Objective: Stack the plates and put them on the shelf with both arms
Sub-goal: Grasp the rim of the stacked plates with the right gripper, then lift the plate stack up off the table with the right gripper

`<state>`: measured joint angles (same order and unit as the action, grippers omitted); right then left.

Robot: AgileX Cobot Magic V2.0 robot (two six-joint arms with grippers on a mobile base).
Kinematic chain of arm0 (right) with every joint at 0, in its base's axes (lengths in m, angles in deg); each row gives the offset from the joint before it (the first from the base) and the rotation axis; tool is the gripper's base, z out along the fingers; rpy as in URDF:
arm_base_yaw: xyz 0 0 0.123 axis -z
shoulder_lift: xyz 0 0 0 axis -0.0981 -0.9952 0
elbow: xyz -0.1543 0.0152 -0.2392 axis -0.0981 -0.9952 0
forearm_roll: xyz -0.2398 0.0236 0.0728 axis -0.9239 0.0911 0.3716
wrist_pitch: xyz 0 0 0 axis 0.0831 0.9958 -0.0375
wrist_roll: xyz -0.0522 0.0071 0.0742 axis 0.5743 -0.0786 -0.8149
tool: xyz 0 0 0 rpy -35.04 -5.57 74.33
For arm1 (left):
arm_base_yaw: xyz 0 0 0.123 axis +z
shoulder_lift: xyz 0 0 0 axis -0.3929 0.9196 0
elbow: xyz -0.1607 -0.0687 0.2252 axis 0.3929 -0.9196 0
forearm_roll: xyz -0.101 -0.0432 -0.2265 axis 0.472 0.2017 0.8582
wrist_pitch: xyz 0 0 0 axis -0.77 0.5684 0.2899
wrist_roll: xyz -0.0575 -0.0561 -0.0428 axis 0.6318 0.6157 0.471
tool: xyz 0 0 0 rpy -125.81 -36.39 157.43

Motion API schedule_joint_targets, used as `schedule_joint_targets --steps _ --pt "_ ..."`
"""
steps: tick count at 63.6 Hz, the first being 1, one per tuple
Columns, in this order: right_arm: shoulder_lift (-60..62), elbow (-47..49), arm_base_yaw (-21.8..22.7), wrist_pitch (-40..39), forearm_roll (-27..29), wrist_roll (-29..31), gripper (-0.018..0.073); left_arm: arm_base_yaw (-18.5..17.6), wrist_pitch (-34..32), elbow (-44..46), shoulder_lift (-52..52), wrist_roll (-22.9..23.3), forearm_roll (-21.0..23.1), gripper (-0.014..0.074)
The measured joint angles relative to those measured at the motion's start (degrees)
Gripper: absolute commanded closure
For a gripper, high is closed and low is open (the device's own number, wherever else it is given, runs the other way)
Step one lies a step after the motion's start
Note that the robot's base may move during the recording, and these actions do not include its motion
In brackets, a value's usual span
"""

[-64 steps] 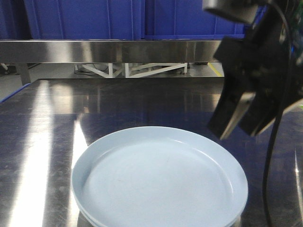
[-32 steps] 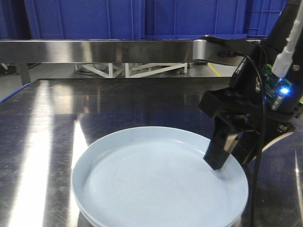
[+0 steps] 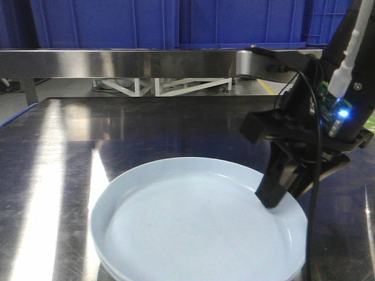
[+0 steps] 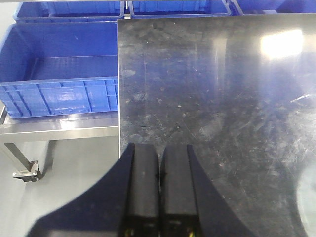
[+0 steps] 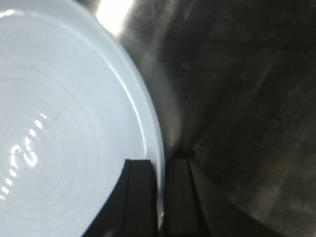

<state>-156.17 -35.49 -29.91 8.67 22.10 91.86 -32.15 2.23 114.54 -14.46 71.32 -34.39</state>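
Observation:
The two pale blue-white plates [image 3: 193, 228] lie stacked on the dark steel tabletop [image 3: 146, 129], near its front. My right gripper [image 3: 280, 198] stands at the stack's right rim, one finger inside the rim and one outside, shut on it. In the right wrist view the plate [image 5: 64, 123] fills the left side, and its rim runs between the fingers of the right gripper [image 5: 161, 170]. My left gripper [image 4: 159, 153] is shut and empty over the table's left edge. The shelf's stainless front rail [image 3: 117, 63] runs across the back.
Big blue crates [image 3: 146, 20] stand on the shelf behind the rail. Another blue crate [image 4: 59, 74] sits on a low stand left of the table [image 4: 222, 98]. A pale plate edge [image 4: 310, 197] shows at the far right of the left wrist view.
My right gripper has come down from above the table onto the right rim of the stacked plates and now grips it. The plates have hardly moved.

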Motion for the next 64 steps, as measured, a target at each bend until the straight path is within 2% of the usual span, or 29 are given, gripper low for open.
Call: schedule_joint_targets --steps 23,40,64 --pt "1.8 2.2 0.0 1.9 -0.7 -0.2 0.0502 0.0 0.0 0.0 0.0 0.0 0.0 0.0512" --pt "14.0 2.2 0.0 -5.9 -1.7 -0.2 0.0502 0.0 0.0 0.0 0.0 0.0 0.0 0.0512" --pt "35.2 -5.2 0.0 -14.2 -1.7 -0.2 0.0502 0.0 0.0 0.0 0.0 0.0 0.0 0.0512"
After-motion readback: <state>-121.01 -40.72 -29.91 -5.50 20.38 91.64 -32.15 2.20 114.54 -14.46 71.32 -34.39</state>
